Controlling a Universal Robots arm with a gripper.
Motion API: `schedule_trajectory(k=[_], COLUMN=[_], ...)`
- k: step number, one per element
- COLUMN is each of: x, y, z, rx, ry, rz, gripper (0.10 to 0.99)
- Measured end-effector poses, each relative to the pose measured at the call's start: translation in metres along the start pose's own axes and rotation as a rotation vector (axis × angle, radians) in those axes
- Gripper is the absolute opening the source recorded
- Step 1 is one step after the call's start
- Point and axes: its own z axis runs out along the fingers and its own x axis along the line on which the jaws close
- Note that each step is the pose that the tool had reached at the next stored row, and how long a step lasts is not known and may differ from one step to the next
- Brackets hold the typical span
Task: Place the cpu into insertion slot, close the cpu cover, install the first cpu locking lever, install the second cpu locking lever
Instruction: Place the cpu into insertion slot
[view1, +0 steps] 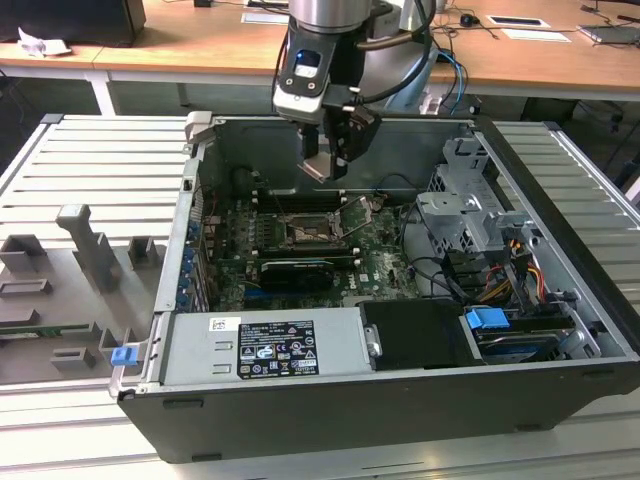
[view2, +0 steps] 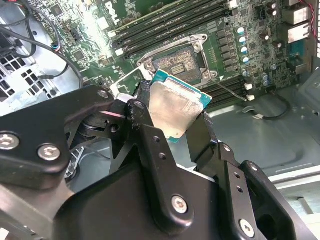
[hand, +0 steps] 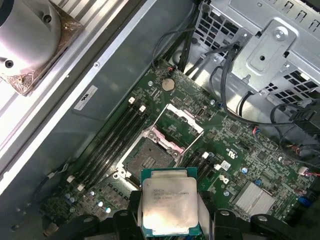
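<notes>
My gripper (view1: 325, 165) hangs inside the open computer case, above the motherboard, shut on the cpu (view2: 175, 107). The cpu (hand: 169, 202) is a pale silver square with a green rim, clamped by its edges between two black fingers (view2: 145, 107). It is held in the air, apart from the board. Below and just beyond it lies the insertion slot (hand: 145, 160), a silver-framed square with a dark centre and nothing in it (view2: 177, 62). The cpu cover (hand: 181, 120) stands swung open from the slot's right edge. In the exterior view the slot (view1: 305, 232) sits almost straight under the gripper.
Long black memory slots (hand: 107, 145) run beside the socket. A grey power supply box (view1: 265, 345) fills the case's near side, and a metal drive cage (view1: 465, 210) with cables stands at the exterior view's right. Grey fixtures (view1: 90, 250) lie on the table at the left.
</notes>
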Motion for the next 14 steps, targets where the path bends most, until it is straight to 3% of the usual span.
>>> schedule_trajectory(k=[14], x=[-0.0001], y=[-0.0003], z=[0.0029], rx=[-0.001], ry=[-0.0053], rz=[0.061], gripper=[0.529])
